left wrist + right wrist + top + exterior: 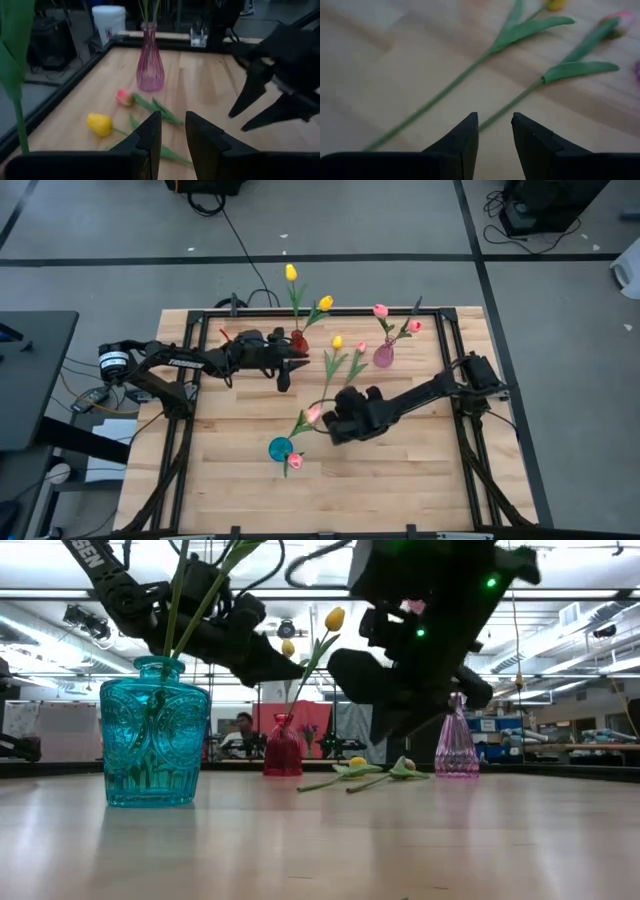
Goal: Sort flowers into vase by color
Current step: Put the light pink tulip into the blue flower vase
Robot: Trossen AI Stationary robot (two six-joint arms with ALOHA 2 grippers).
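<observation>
High view shows the wooden slatted tabletop [420,480] with three vases: a small red glass vase [299,341] holding yellow tulips, a pink ribbed glass vase [384,355] holding pink ones, and a squat teal glass vase [281,448] holding pink ones. Two artificial tulips lie loose between the red and pink vases: a yellow-headed tulip [100,124] and a pink-headed tulip [124,97], their green stems side by side.

The right end effector [495,131] hangs above those two stems with its fingers slightly apart and nothing between them. The left end effector [173,131] sits beside the red vase, fingers also a little apart and empty, facing the loose tulips.

My judgement is that the next grasp is risky because the two stems lie so near each other; a descent between them could catch both, or pinch a leaf so the tulip slips. Both arms converge on the same patch, so contact is possible. Swinging a long stem could also tip the light vases.
</observation>
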